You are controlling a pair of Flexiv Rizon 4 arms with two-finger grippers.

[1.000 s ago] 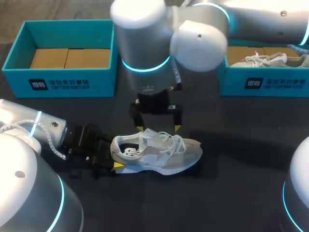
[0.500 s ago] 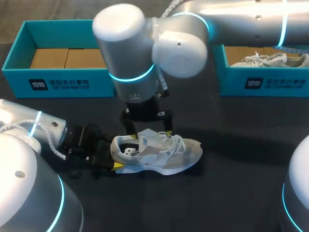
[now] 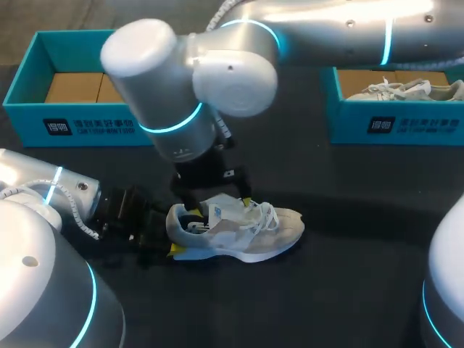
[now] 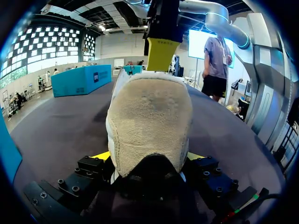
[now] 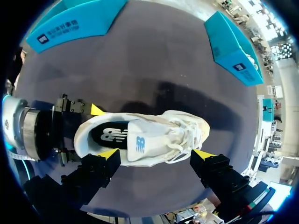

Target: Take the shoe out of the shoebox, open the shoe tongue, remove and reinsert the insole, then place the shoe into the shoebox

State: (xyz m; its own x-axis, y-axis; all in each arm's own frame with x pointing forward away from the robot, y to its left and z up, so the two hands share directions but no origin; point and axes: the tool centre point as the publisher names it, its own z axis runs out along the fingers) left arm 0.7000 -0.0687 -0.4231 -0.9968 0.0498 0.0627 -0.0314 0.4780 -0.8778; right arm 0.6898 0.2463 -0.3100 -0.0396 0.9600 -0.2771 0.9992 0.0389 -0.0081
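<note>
A dark table (image 3: 348, 290) fills the head view, with an open teal cardboard shoebox (image 3: 94, 119) at the upper left of the frame, lined with plain brown card (image 3: 101, 87). A second teal shoebox (image 3: 391, 123) at the upper right holds another pale shoe (image 3: 406, 88).

The pale grey laced trainer (image 3: 246, 232) is out of its box. It lies on the table at the lower middle of the frame, heel towards the left.

The left hand (image 4: 148, 157) comes in low from the left and clamps the heel, with a yellow tip on either side.

The right hand (image 5: 155, 155) hangs just above the middle of the trainer. Its fingers are spread wide and grip nothing.

So the first step looks done. The tongue (image 5: 145, 142) with its blue mark seems only partly lifted from the white laces (image 5: 184, 135). The black printed insole (image 5: 110, 135) is in place inside the heel opening. By my reading, opening the tongue is the step in hand. Pulling and refitting the insole, then boxing the trainer, remain.
</note>
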